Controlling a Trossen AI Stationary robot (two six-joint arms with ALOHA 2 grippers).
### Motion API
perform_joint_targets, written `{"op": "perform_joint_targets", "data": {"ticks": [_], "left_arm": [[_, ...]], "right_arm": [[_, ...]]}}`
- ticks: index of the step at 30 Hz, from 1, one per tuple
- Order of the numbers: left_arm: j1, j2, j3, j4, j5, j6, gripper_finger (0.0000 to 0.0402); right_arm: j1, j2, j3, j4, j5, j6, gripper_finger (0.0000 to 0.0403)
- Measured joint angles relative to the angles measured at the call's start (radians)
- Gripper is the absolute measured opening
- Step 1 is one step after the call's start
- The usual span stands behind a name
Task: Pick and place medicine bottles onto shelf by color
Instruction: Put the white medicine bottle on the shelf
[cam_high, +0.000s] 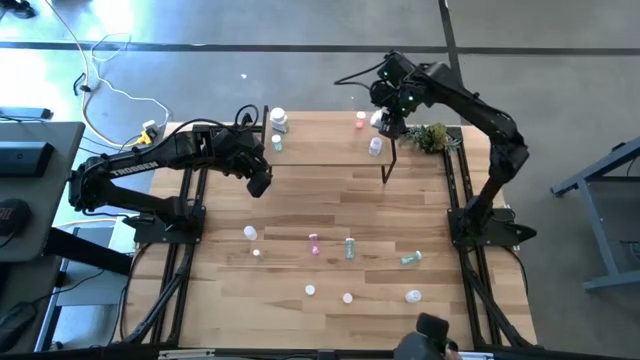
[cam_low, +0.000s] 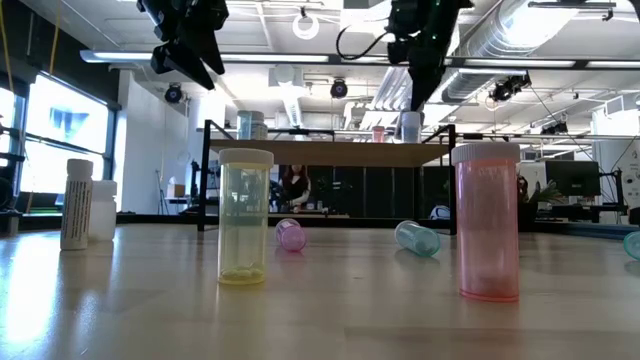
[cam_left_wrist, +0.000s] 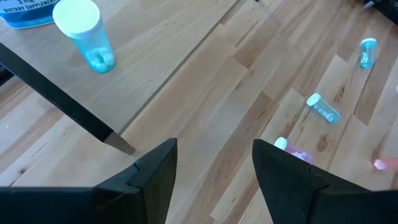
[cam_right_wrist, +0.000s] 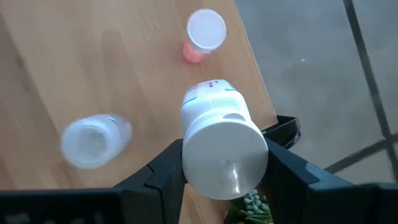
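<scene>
- "TROSSEN" in white letters along left arm (cam_high: 125, 172), upper link, high view.
- Left wrist view: blue label (cam_left_wrist: 28, 14) at shelf's far corner, cut off by frame edge; white words "DIETARY SUPPLEMENT" readable, line above only partly legible.
- White bottle (cam_low: 76, 204) near left edge of surface, low view: label with dark print, too small to read.
- White bottle (cam_right_wrist: 219, 144) between right pincer's fingers: label with teal band, no letters legible.
</scene>
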Motion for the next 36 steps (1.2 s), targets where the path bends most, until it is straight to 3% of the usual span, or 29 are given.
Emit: {"op": "perform_joint_targets", "data": {"ticks": [36], "left_arm": [[0.000, 0.000, 0.000, 0.000, 0.000, 0.003, 0.0197]], "right_arm": [[0.003, 0.068, 0.001, -0.007, 0.025, -0.031, 0.0166]]}}
